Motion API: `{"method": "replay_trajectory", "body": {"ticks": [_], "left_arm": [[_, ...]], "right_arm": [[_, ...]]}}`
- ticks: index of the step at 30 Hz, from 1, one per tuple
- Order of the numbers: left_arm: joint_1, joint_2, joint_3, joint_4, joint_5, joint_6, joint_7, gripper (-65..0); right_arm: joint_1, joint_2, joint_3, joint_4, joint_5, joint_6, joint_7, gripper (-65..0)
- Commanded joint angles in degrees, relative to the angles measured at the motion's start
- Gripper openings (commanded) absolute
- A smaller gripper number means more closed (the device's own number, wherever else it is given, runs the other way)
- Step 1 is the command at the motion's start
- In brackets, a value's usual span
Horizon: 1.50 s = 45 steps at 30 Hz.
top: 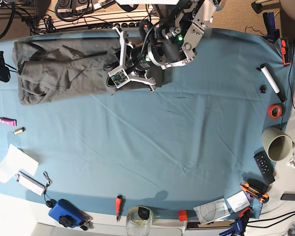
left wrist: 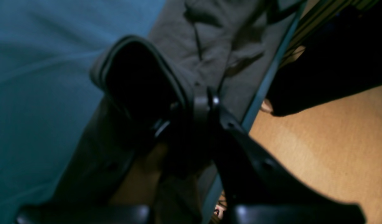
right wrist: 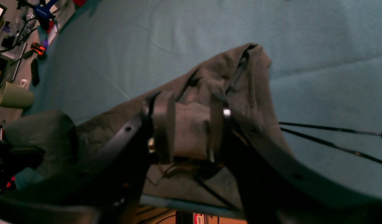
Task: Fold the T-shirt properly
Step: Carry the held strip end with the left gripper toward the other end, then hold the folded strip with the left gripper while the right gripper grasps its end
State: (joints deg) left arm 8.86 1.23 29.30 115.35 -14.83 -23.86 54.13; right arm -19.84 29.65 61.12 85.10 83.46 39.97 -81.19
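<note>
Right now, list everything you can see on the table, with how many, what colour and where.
T-shirt: one, dark olive-grey, bunched, top left in the base view.
table cloth: one, blue-teal, covering the table.
cup: one, grey-green, on its side, right edge.
tape roll: one, red, right edge above the cup.
remote: one, black, right edge below the cup.
screwdriver: one, red-handled, bottom edge.
jar: one, clear glass, bottom edge.
box: one, blue, bottom left.
tube: one, pink, left edge.
left hand: one, black, closed on a T-shirt edge.
right hand: one, black, part open above bunched T-shirt cloth.
</note>
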Motion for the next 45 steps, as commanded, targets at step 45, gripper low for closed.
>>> {"method": "replay_trajectory", "body": {"ticks": [45], "left_arm": [[5.73,0.63,-3.21,8.59,3.08,3.52,11.5,-49.6]], "right_arm": [[6.4,1.62,0.7,0.68,-2.05,0.03,1.19,-45.4]]}}
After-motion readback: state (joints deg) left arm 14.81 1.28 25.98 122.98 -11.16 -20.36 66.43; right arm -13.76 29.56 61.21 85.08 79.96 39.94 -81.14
